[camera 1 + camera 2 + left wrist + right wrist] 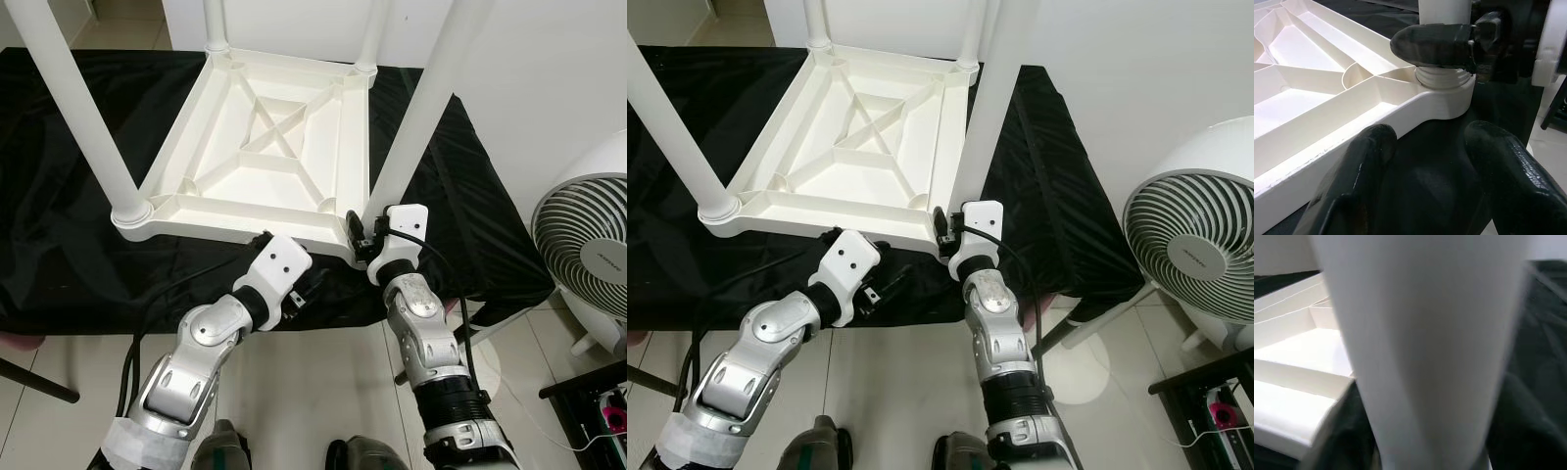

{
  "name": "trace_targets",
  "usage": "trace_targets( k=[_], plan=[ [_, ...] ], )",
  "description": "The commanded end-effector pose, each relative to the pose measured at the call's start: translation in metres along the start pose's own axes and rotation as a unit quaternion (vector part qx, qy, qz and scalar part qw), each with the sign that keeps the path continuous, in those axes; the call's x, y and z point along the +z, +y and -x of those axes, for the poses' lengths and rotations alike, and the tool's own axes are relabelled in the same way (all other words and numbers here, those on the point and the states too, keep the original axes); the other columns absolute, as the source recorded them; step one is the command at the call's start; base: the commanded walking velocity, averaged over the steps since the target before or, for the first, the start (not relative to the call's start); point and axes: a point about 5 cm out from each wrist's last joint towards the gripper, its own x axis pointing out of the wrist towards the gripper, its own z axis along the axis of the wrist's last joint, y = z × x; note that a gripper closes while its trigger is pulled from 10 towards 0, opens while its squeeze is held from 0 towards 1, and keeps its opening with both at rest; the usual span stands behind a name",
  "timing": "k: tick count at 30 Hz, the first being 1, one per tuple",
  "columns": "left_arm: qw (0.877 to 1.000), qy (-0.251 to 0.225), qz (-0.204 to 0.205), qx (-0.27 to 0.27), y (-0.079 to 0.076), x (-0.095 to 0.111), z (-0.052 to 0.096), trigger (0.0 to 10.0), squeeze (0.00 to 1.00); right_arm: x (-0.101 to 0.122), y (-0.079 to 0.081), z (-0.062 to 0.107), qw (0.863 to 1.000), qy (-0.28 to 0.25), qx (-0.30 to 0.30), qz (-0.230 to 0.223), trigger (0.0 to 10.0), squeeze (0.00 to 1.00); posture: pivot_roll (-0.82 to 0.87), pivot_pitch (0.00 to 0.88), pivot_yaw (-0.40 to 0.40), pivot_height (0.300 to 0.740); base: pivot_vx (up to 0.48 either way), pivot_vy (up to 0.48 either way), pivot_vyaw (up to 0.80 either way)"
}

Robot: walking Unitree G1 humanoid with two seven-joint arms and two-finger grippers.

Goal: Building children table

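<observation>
A white plastic children's table [265,147] is seen upside down on a black-draped counter [59,245]. Its near right leg [416,108] is gripped at the base by the right claw [361,235]. The left claw [1425,161] is held open just beside that corner. A white fan [588,245] stands on the tiled floor [313,392].

Right hand [359,233] grips the near-right leg [423,103] of upturned table [265,147].

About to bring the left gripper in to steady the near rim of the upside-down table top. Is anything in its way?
Nothing visible. The left gripper is open beside the table top rim, over black cloth. The right gripper is at the near-right leg.
</observation>
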Motion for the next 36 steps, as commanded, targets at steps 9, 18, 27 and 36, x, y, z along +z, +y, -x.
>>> trace_targets(
  k=[9, 18, 27, 36],
  plan=[
    [1.000, -0.004, 0.003, 0.002, 0.001, 0.000, 0.001, 10.0, 0.00, 0.007, -0.009, 0.009, 0.993, -0.001, 0.116, 0.027, 10.0, 1.00, 0.00, 0.027, -0.043, 0.740, 0.000, 0.000, 0.00],
    [1.000, -0.004, 0.004, 0.008, 0.003, 0.001, 0.001, 10.0, 0.00, 0.005, -0.020, -0.005, 0.962, 0.035, 0.259, 0.078, 10.0, 0.00, 0.01, 0.047, -0.043, 0.740, 0.000, 0.000, 0.00],
    [1.000, -0.005, 0.008, 0.021, 0.005, 0.002, 0.002, 10.0, 0.00, -0.003, -0.020, -0.020, 0.957, 0.064, 0.270, 0.081, 10.0, 0.00, 0.03, 0.063, -0.052, 0.740, 0.000, 0.000, 0.00],
    [0.999, -0.002, 0.011, 0.036, 0.006, 0.002, 0.007, 10.0, 0.00, -0.014, -0.023, -0.020, 0.952, 0.085, 0.282, 0.077, 0.0, 0.00, 0.05, 0.074, -0.067, 0.740, 0.000, 0.000, 0.00]
  ],
)
